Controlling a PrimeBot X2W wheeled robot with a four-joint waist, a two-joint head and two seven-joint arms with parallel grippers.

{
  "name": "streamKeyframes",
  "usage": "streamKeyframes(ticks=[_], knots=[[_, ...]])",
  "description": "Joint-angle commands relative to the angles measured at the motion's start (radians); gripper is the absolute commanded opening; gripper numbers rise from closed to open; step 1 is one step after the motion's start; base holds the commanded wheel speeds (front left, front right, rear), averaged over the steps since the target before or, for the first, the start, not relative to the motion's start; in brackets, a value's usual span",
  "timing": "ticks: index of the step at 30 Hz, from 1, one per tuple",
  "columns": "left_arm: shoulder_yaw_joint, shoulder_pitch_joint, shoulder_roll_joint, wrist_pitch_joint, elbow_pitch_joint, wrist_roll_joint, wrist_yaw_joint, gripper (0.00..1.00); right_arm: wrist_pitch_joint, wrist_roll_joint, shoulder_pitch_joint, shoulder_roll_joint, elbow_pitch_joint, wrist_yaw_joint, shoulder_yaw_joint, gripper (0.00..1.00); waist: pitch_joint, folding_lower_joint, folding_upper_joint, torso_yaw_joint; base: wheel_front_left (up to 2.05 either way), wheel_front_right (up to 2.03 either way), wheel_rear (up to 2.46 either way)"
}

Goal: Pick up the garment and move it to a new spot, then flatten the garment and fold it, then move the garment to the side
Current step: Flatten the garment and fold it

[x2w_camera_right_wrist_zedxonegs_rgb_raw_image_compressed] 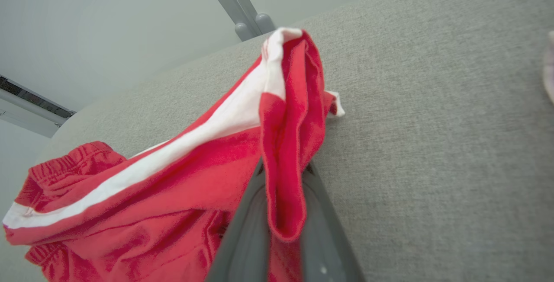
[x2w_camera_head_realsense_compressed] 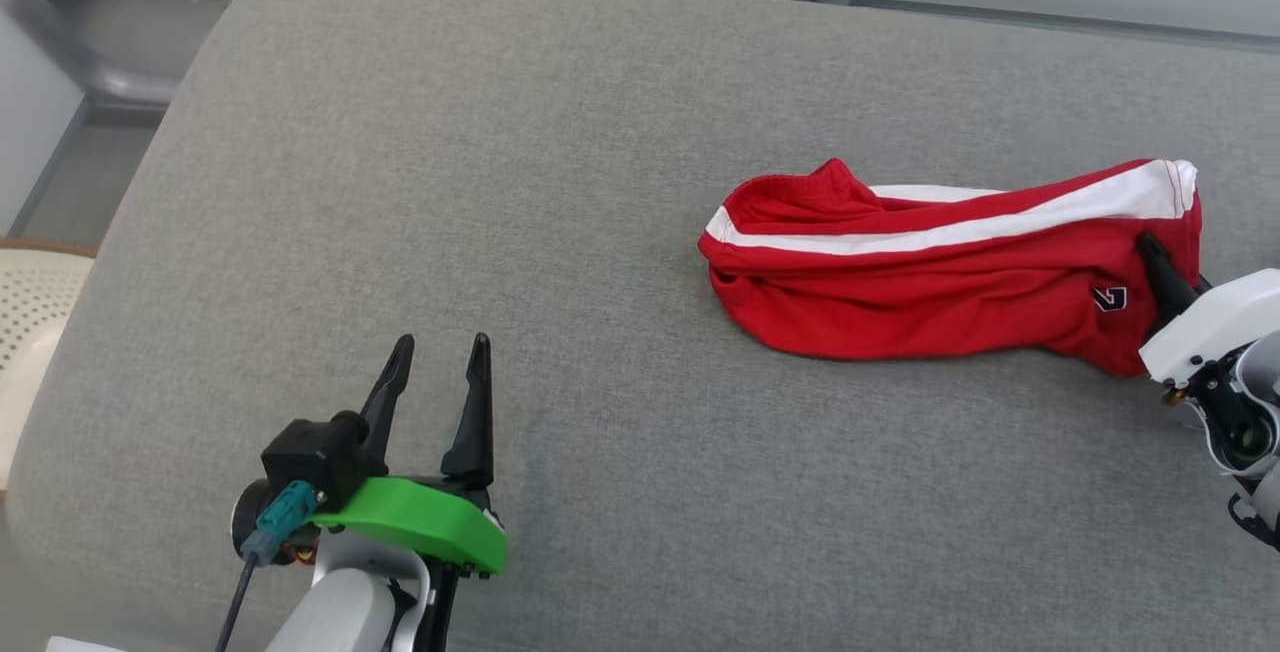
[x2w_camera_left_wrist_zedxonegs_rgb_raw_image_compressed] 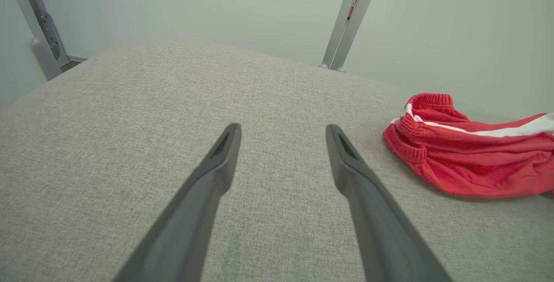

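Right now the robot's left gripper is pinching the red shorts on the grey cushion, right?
Not quite. It is the right gripper that is shut on the red shorts on the grey cushion; the right wrist view shows the cloth pinched between its fingers. The left gripper is open and holds nothing.

- left gripper (x2w_camera_head_realsense_compressed: pixel 443 339): low at robot's left, fingers pointing fwd, spread wide, nothing btwn them.
- left wrist: green bracket (x2w_camera_head_realsense_compressed: pixel 425 522) behind the fingers, pale forearm (x2w_camera_head_realsense_compressed: pixel 335 612) below it.
- right gripper (x2w_camera_head_realsense_compressed: pixel 1148 244): far right, white wrist housing (x2w_camera_head_realsense_compressed: pixel 1205 322), one dark finger showing, angled up-left.
- right wrist view: its fingers close together, clamped on a fold of the garment (x2w_camera_right_wrist_zedxonegs_rgb_raw_image_compressed: pixel 194 187).
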Motion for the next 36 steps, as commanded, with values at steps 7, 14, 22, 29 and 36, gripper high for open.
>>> streamKeyframes(ticks=[7, 14, 22, 29, 36], knots=[[0.016, 0.048, -0.013, -0.003, 0.026, 0.013, -0.023, 1.0, -0.017, -0.086, 0.002, -0.021, 0.018, 0.0, -0.036, 0.0, -0.101, 0.0, 0.0, -0.094, 0.0, 0.0, 0.0], [0.007, 0.063, -0.023, -0.003, 0.051, 0.008, -0.04, 1.0, -0.015, -0.235, -0.061, 0.029, -0.002, 0.0, -0.026, 0.0, -0.144, 0.0, 0.0, -0.041, 0.0, 0.0, 0.0], [0.003, 0.079, -0.035, -0.002, 0.063, -0.003, -0.046, 1.0, 0.05, -0.304, -0.113, 0.183, 0.089, 0.0, 0.061, 0.0, -0.161, 0.0, 0.0, 0.037, 0.0, 0.0, 0.0], [0.009, 0.073, -0.063, -0.003, 0.075, 0.005, -0.055, 1.0, 0.099, -0.318, -0.144, 0.342, 0.268, -0.001, 0.083, 0.0, -0.138, 0.0, 0.0, 0.072, 0.0, 0.0, 0.0], [0.035, 0.069, -0.072, -0.003, 0.084, 0.02, -0.065, 1.0, 0.115, -0.328, -0.125, 0.432, 0.3, 0.0, 0.117, 1.0, -0.119, 0.0, 0.0, 0.04, 0.0, 0.0, 0.0]])
